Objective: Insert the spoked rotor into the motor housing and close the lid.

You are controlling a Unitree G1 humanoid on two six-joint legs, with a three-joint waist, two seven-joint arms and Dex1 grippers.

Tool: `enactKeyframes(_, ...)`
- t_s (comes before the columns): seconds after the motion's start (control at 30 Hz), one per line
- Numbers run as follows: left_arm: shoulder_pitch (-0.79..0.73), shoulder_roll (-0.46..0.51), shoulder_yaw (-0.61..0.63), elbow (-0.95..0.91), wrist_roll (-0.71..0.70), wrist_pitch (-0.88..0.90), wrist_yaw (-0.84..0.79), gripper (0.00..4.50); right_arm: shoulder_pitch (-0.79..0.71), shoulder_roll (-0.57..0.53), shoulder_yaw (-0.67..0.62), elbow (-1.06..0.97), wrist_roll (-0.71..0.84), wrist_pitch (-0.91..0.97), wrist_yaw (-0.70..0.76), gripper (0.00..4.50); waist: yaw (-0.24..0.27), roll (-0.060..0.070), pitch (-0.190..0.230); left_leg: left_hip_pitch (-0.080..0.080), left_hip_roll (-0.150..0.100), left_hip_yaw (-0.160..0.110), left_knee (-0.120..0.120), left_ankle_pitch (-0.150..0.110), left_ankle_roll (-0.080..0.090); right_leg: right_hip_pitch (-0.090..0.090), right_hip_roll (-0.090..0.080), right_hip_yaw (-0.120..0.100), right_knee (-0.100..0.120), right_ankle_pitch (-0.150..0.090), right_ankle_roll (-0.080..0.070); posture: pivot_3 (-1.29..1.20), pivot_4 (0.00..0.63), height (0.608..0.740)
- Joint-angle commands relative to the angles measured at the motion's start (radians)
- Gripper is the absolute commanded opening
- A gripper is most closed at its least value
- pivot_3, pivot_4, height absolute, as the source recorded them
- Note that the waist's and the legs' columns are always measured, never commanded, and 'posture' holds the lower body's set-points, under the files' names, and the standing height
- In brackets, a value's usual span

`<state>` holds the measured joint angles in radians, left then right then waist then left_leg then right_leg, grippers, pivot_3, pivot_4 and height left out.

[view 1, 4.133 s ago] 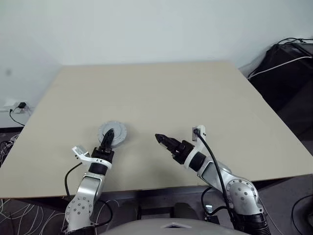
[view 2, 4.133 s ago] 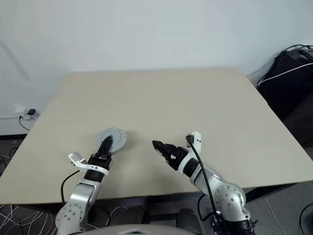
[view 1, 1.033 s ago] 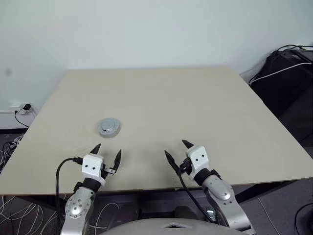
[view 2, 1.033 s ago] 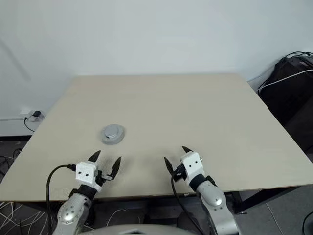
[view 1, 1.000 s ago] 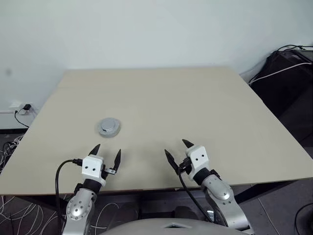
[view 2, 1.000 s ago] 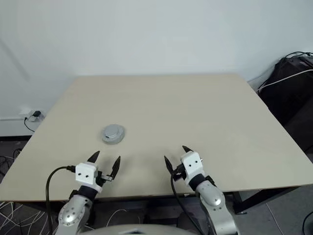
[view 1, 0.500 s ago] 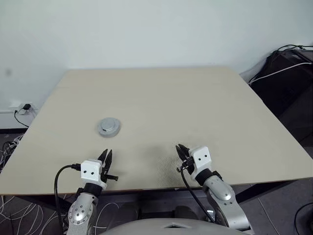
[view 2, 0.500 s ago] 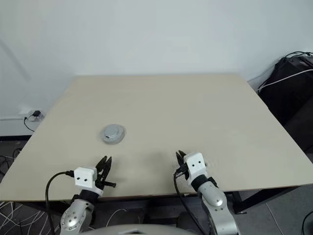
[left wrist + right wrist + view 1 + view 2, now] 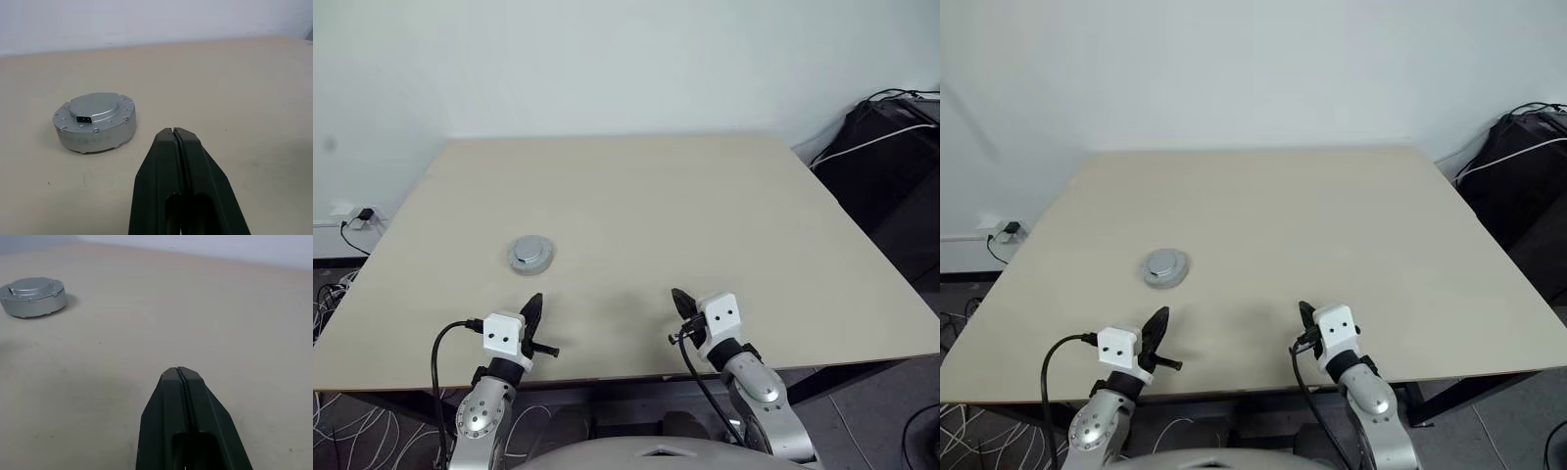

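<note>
The lid [image 9: 94, 110] sits seated on the motor housing [image 9: 95, 134], suggesting the assembly is finished. Both the left pincer [image 9: 532, 306] and right pincer [image 9: 680, 303] are clenched empty, parked near the desk [image 9: 705, 215] edge, well apart from the housing.

Bright, even, diffuse light. Soft faint shadows lie on the table [image 9: 636, 196]. No glare. Head views sharp; wrist views slightly soft toward the far background.
</note>
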<state>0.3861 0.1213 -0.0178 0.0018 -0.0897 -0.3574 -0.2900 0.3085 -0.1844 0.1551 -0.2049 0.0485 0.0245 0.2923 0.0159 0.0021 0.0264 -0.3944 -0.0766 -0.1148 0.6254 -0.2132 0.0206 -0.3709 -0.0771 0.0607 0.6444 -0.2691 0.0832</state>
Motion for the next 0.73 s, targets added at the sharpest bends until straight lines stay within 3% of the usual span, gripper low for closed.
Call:
enactKeyframes(0.03,-0.007,0.003,-0.005,-0.038,-0.01,-0.003,-0.006,0.04,-0.021,0.005,-0.011,-0.025,0.01,-0.016,-0.001,0.0,0.0,0.0,0.0,0.0,0.0,0.0,0.0,0.0,0.0,0.0,0.0,0.0,0.0,0.0,0.0,0.0,0.0,0.74)
enactKeyframes(0.73,-0.002,0.004,-0.028,-0.05,-0.001,0.007,-0.004,0.04,-0.014,0.016,-0.01,-0.023,-0.014,-0.021,-0.029,0.0,0.0,0.001,0.001,0.0,0.0,0.0,0.0,0.0,0.0,0.0,0.0,0.0,0.0,0.0,0.0,0.0,0.0,0.74)
